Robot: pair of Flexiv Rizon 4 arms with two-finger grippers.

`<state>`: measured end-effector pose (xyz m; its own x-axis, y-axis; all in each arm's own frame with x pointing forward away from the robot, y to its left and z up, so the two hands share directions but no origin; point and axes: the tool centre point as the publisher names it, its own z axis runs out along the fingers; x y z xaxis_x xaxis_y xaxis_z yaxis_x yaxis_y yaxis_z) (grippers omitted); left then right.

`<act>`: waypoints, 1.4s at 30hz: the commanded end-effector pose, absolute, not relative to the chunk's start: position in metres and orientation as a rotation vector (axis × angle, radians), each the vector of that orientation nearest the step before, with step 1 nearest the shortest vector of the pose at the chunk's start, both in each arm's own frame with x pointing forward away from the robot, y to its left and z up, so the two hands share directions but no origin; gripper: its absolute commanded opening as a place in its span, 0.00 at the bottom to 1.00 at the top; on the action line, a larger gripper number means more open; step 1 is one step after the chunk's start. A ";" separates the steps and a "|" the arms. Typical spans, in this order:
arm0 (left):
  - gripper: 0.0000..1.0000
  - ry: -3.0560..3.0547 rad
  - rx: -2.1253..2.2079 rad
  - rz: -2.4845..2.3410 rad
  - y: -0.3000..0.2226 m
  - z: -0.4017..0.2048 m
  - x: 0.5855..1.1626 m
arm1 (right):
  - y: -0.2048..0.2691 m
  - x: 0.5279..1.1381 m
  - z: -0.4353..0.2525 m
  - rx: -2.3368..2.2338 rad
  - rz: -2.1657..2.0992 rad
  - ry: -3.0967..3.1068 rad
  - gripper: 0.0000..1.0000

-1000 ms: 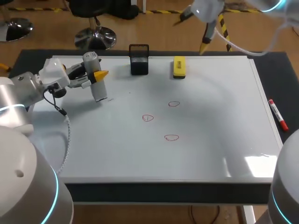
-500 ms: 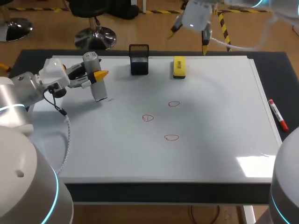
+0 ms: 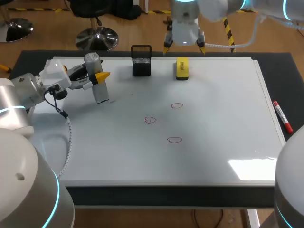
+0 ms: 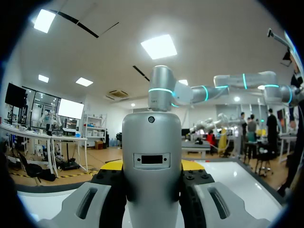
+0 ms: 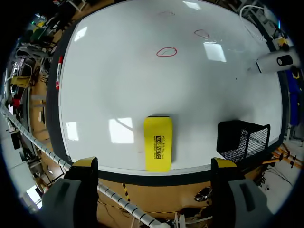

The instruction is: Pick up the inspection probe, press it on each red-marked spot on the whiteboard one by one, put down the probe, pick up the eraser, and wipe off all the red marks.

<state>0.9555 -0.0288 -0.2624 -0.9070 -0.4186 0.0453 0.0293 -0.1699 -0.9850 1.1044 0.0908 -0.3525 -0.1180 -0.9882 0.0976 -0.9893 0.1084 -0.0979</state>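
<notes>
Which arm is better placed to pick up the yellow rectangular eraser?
Right: its open jaws point down at the yellow rectangular eraser, while the left jaws are shut on the silver cylindrical probe, well away from it.

Two silver-grey, round-jointed robot arms, the left arm (image 3: 21, 97) and the right arm (image 3: 216, 8), are each banded with glowing cyan light rings. A thin black cable (image 3: 61, 112) and a pale braided hose (image 3: 70, 142) trail from the left wrist; a white hose (image 3: 237, 46) loops off the right. The white-bodied left gripper (image 3: 97, 76) and right gripper (image 3: 184, 47) carry grey moulded fingers (image 5: 71, 199) capped in bright yellow.
</notes>
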 end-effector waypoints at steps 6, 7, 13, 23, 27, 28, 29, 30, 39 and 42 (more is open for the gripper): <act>0.00 1.797 -0.445 -2.151 -0.029 -0.262 0.955 | 0.081 1.109 -0.359 1.846 0.410 -2.375 1.00; 0.00 1.797 -0.445 -2.151 -0.029 -0.262 0.955 | 0.079 1.110 -0.360 1.838 0.400 -2.401 1.00; 0.00 1.797 -0.445 -2.151 -0.029 -0.262 0.955 | 0.072 1.111 -0.363 1.829 0.357 -2.522 1.00; 0.00 1.797 -0.445 -2.151 -0.029 -0.262 0.955 | 0.083 1.113 -0.369 1.872 0.211 -2.607 1.00; 0.00 1.797 -0.445 -2.151 -0.029 -0.262 0.955 | 0.092 1.110 -0.373 1.917 0.158 -2.583 1.00; 0.00 1.797 -0.445 -2.151 -0.029 -0.262 0.955 | 0.095 1.109 -0.374 1.929 0.128 -2.583 1.00; 0.00 1.797 -0.445 -2.151 -0.029 -0.262 0.955 | 0.096 1.109 -0.374 1.941 0.138 -2.574 1.00; 0.00 1.797 -0.445 -2.151 -0.029 -0.262 0.955 | 0.097 1.109 -0.376 1.938 0.113 -2.574 1.00; 0.00 1.797 -0.445 -2.151 -0.029 -0.262 0.955 | 0.104 1.108 -0.384 1.988 0.048 -2.544 1.00; 0.00 1.797 -0.445 -2.151 -0.029 -0.262 0.955 | 0.106 1.109 -0.386 2.007 0.021 -2.545 1.00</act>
